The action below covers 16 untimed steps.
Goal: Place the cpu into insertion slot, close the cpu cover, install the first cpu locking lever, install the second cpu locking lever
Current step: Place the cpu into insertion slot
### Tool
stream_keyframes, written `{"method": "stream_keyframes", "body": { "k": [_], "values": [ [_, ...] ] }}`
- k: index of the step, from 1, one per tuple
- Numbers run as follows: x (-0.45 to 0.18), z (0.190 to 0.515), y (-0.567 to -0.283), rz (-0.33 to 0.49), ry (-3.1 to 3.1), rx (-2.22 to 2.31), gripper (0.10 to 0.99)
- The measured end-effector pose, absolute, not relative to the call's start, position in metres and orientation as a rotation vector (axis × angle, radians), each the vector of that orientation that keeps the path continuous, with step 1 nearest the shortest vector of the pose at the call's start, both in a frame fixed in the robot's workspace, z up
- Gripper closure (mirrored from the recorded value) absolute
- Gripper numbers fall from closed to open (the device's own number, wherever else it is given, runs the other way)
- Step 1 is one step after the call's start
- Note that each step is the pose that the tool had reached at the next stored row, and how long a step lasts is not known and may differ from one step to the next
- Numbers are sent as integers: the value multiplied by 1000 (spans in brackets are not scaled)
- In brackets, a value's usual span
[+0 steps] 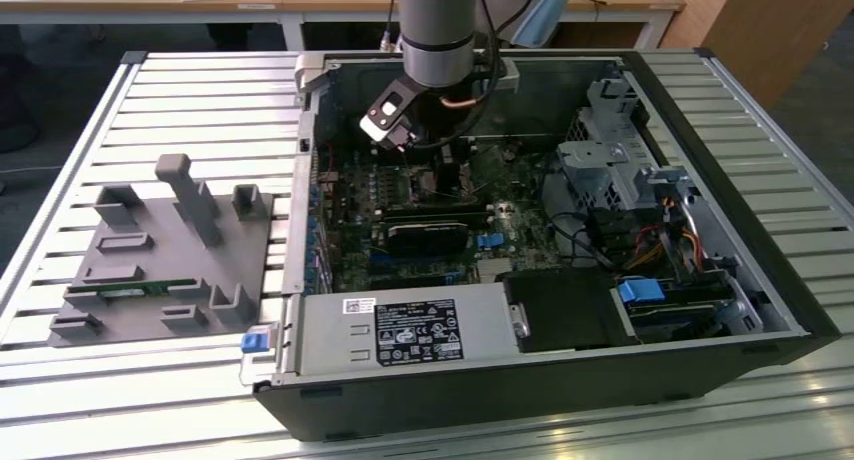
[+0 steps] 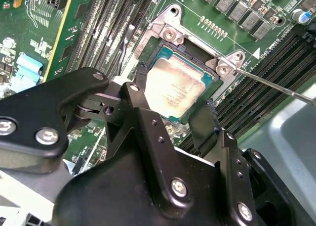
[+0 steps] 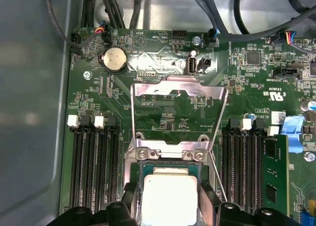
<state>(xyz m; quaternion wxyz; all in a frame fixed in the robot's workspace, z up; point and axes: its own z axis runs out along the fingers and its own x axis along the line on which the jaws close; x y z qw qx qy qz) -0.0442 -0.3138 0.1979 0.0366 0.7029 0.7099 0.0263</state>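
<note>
Handling the cpu (image 2: 175, 90) calls for care. It is judged light, stiff and thin, with a smooth metal top that gives no purchase and an underside that is likely fragile. Take hold only at two opposite side edges. The fingers (image 2: 205, 124) stand at exactly those edges, still open on both sides of the cpu.

The cpu lies flat with its metal top upward, at the insertion slot (image 2: 165, 47) near the middle of the motherboard (image 3: 89, 97), between the two banks of memory slots (image 3: 91, 161). It is square, so it has no long axis, and its edges run parallel to the slot frame.

The cpu cover (image 3: 180, 90) stands swung open beyond the slot's hinge edge. One thin locking lever (image 2: 276, 85) projects free beside it.
</note>
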Motion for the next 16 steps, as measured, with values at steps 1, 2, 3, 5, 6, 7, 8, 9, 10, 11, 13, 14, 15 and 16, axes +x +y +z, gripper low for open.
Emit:
{"method": "stream_keyframes", "body": {
  "k": [1, 2, 3, 5, 6, 7, 8, 9, 10, 11, 13, 14, 15, 16],
  "values": [
    [-44, 199, -314, 81, 2179, 2158, 475],
    [-44, 200, -314, 81, 2180, 2158, 475],
    [-44, 201, -314, 81, 2180, 2158, 475],
    [-44, 204, -314, 81, 2179, 2158, 475],
    [-44, 206, -314, 81, 2180, 2158, 475],
    [-44, 207, -314, 81, 2180, 2158, 475],
    [-44, 209, -314, 80, 2180, 2159, 475],
    [-44, 211, -314, 79, 2181, 2159, 475],
    [-44, 213, -314, 78, 2181, 2160, 475],
    [-44, 215, -314, 76, 2182, 2160, 475],
    [-43, 216, -314, 71, 2185, 2164, 475],
    [-43, 217, -314, 67, 2188, 2167, 486],
    [-42, 217, -315, 62, 2192, 2170, 549],
    [-42, 217, -315, 58, 2194, 2173, 549]
  ]
}}
